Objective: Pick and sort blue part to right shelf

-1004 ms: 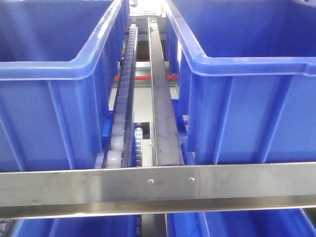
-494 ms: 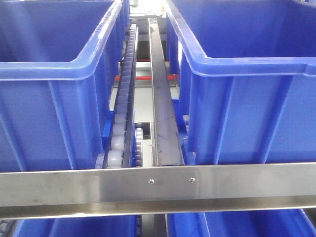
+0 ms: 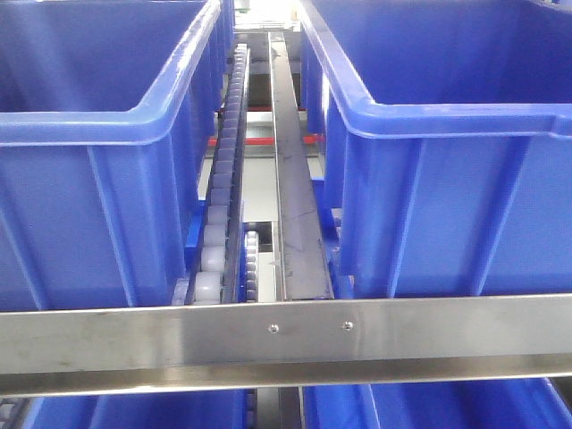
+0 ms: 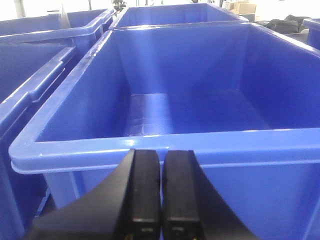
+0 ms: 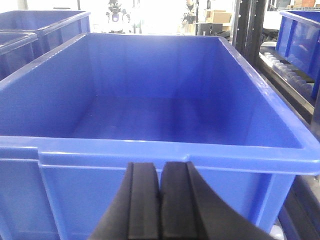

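Blue part was nowhere visible; left gripper (image 4: 160, 192) and right gripper (image 5: 160, 200) were pressed closed, empty, facing blue bins (image 5: 150, 150). Risk: searching blind and bumping a bin rim.

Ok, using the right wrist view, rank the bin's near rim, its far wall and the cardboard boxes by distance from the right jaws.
1. Near rim, just ahead of the right gripper.
2. Far wall, across the bin's open inside.
3. Cardboard boxes, background, upper right.
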Tool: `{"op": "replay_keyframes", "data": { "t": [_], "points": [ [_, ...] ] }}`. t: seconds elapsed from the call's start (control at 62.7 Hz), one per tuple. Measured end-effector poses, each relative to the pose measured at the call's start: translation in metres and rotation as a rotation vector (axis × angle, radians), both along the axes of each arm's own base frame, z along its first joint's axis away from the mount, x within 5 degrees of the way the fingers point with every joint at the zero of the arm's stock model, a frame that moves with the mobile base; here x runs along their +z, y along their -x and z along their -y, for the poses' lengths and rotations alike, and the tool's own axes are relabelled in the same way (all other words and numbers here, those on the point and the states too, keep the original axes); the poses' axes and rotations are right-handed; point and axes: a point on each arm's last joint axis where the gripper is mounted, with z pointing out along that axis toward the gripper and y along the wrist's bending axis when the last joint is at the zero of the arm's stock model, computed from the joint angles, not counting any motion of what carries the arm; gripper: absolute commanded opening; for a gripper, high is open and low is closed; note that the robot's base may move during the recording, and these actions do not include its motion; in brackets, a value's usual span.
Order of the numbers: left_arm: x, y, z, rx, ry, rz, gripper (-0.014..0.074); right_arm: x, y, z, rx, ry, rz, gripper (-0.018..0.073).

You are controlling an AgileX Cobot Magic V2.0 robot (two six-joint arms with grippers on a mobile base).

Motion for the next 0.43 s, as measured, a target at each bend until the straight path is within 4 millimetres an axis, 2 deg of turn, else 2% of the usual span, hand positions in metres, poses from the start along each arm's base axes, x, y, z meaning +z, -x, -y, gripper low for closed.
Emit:
{"op": "replay_keyframes", "data": {
  "t": [0.43],
  "points": [
    [0.0000,0.0000,0.0000,0.000,0.000,0.000,0.0125,0.0000,0.0000,0.0000,0.000,0.000,0.000,0.0047]
  ]
}}
